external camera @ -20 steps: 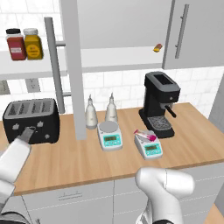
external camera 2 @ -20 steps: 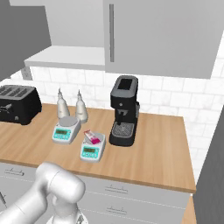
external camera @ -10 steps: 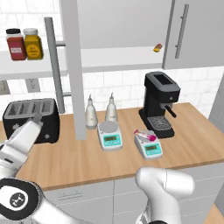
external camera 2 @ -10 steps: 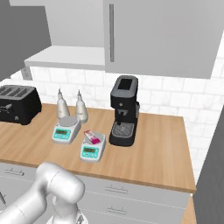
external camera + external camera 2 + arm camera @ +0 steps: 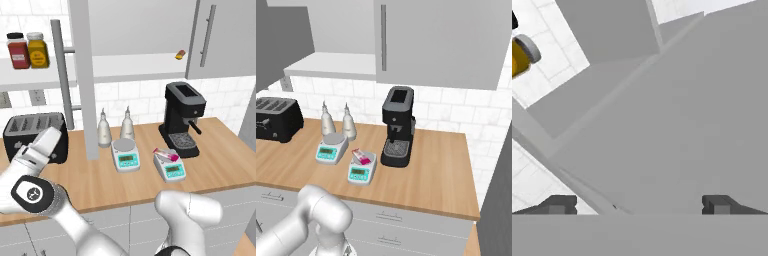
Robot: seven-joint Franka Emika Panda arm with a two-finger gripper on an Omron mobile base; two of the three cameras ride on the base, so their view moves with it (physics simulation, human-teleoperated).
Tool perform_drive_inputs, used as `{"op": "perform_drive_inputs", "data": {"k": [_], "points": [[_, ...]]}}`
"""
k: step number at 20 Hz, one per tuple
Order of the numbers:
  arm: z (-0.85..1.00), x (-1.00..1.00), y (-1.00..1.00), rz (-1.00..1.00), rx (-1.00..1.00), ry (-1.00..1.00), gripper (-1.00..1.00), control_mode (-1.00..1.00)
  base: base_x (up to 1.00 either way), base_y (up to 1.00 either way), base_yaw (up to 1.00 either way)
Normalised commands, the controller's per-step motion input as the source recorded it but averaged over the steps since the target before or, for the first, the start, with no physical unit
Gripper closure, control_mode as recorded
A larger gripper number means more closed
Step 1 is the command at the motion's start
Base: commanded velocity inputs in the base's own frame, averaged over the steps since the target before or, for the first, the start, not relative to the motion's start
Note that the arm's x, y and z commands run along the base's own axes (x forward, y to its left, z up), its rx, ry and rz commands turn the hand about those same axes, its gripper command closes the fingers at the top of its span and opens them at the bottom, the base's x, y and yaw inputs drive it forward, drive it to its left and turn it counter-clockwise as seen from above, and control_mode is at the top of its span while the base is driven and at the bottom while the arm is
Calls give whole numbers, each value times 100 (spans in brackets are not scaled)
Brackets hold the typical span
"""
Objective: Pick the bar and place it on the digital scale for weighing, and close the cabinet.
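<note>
Fingers (image 5: 558, 204) are spread wide apart with nothing between them, so the gripper (image 5: 637, 205) is basically just staring at the flat grey face of the cabinet (image 5: 82, 75) door up close. In the hand view a yellow jar (image 5: 522, 55) peeks in at about 10 o'clock.

The bar (image 5: 165, 154) in its pink wrapper is already lying on the pan of the digital scale (image 5: 170, 167), the one closer to the counter edge, sitting at roughly 7 o'clock from the coffee machine (image 5: 182, 118). Same thing from the right base view: bar (image 5: 360, 157) on the digital scale (image 5: 362, 168), just beside the coffee machine (image 5: 398, 125).

The second scale (image 5: 125, 154) sits at about 10 o'clock from the loaded one, with two small bottles (image 5: 115, 128) right behind it and a black toaster (image 5: 31, 135) way off at 9 o'clock.

The cabinet's left door stands open, edge-on to the left base camera, its long handle (image 5: 62, 80) showing. On the white shelf (image 5: 130, 67) there's a red jar (image 5: 18, 50) and the yellow jar (image 5: 37, 50) at the left end, and a small orange-brown wrapped thing (image 5: 180, 54) towards the right. The right door (image 5: 220, 37) looks shut.
</note>
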Motion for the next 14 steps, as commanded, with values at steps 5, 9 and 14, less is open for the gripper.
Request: {"op": "perform_drive_inputs", "data": {"k": [5, 9, 14], "points": [[0, 49, -21, -12, 0, -7, -100, -100, 0, 0, 0], [0, 41, -57, -7, 5, -5, -100, -100, 0, 0, 0], [12, -4, -89, -4, 12, -15, -100, -100, 0, 0, 0]]}}
